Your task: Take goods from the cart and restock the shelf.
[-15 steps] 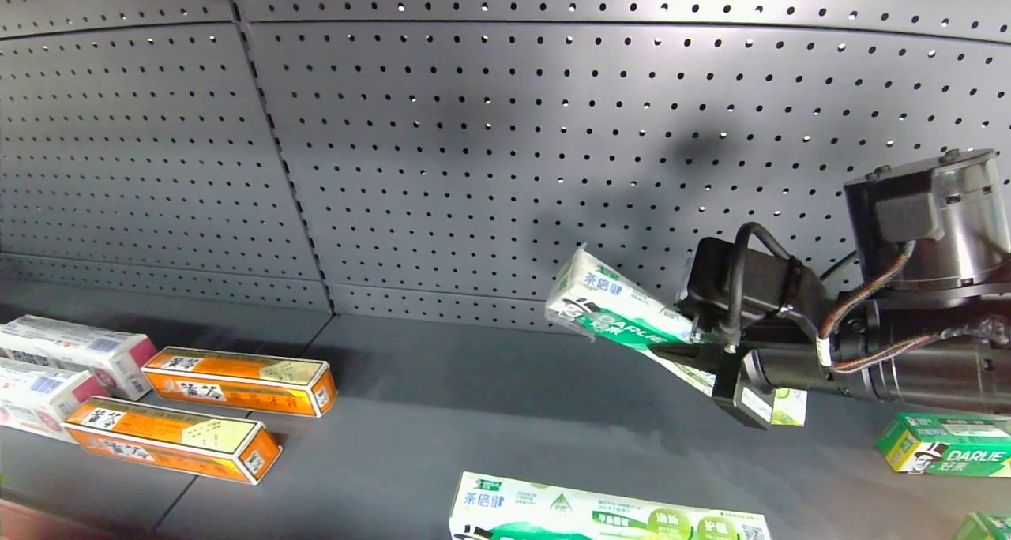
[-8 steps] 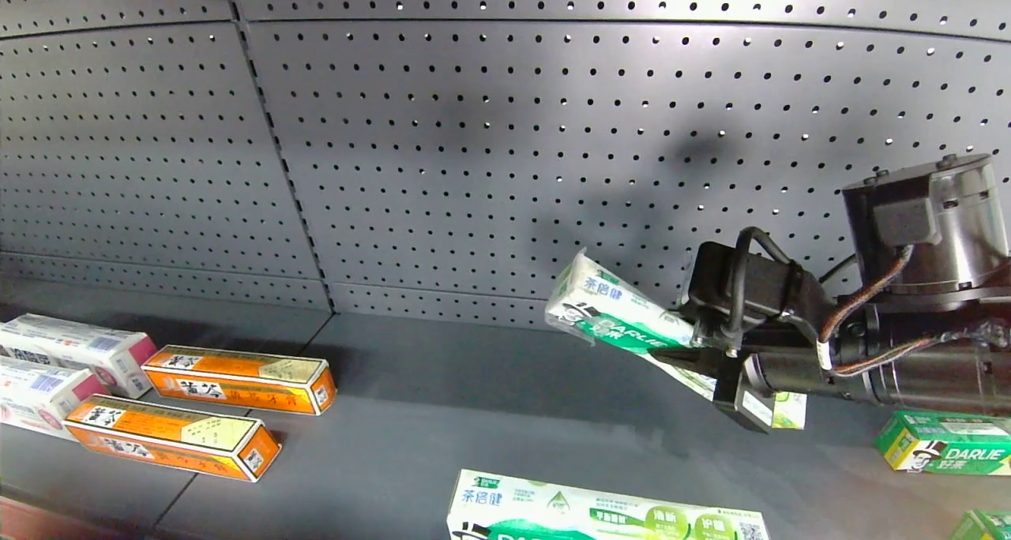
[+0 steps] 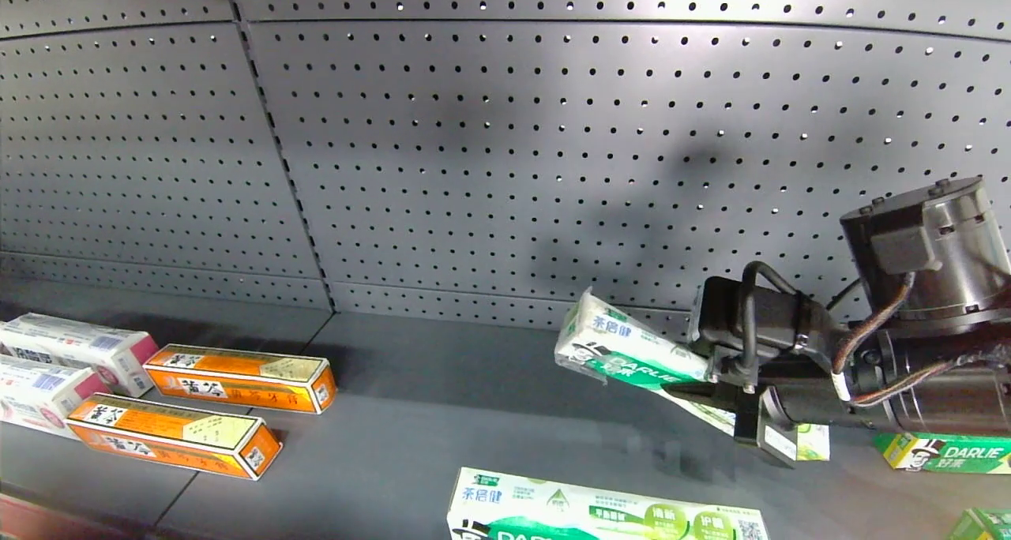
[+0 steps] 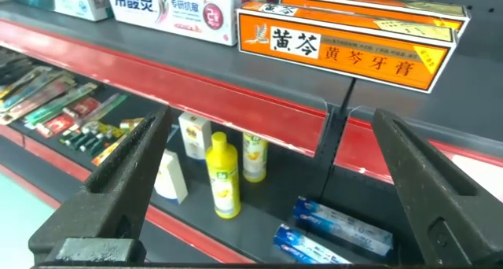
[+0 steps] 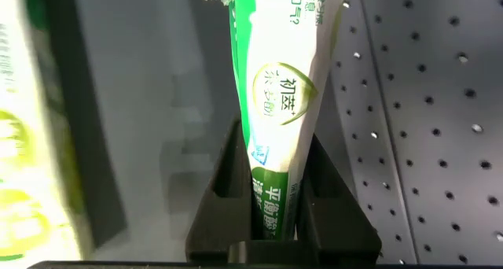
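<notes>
Green-and-white soft toothpaste pack [image 3: 624,346] is pinched around its middle by the right gripper [image 3: 715,382], tilted just above the grey metal shelf [image 3: 442,398], judged ready for laying flat. The left gripper [image 4: 271,119] is held spread and empty.

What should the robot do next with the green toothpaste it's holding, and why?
Probably lower it a little. The right gripper holds the green toothpaste tilted above the shelf, and it doesn't seem to rest there yet. The spot just under it is bare, so there looks to be room to set it down.
</notes>
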Robot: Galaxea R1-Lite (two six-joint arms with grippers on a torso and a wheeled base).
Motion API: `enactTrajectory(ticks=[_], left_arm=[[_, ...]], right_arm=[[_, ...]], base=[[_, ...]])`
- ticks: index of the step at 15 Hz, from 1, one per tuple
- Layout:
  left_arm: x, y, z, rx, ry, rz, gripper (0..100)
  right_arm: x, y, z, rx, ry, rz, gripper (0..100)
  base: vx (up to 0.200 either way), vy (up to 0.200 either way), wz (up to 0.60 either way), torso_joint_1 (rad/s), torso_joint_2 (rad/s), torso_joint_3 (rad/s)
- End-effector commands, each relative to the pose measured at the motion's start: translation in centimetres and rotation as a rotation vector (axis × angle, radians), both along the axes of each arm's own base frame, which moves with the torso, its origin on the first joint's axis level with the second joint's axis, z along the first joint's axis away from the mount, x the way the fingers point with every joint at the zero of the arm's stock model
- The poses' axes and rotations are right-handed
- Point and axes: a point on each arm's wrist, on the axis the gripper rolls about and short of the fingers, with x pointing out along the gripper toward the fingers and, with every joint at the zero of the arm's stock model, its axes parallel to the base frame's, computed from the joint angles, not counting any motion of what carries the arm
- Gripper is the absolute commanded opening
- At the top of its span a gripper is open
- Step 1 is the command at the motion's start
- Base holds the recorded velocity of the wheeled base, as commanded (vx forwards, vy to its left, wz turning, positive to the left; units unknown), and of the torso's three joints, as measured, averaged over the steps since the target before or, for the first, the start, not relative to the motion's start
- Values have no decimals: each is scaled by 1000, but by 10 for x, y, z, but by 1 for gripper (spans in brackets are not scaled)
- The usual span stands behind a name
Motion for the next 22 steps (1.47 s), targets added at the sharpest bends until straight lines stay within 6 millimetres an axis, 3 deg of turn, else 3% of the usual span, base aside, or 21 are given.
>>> enactTrajectory(ticks=[1, 9, 22], left_arm=[[0, 0, 0, -1, 0, 1, 100], [0, 0, 0, -1, 0, 1, 100], [0, 0, 0, -1, 0, 1, 100]], right_arm=[[-2, -3, 2, 1, 0, -3, 0], [-3, -5, -8, -25, 56, 46, 0], [7, 9, -20, -19, 153, 138, 0]], base=[[0, 0, 0, 0, 0, 0], [0, 0, 0, 0, 0, 0], [0, 0, 0, 0, 0, 0]])
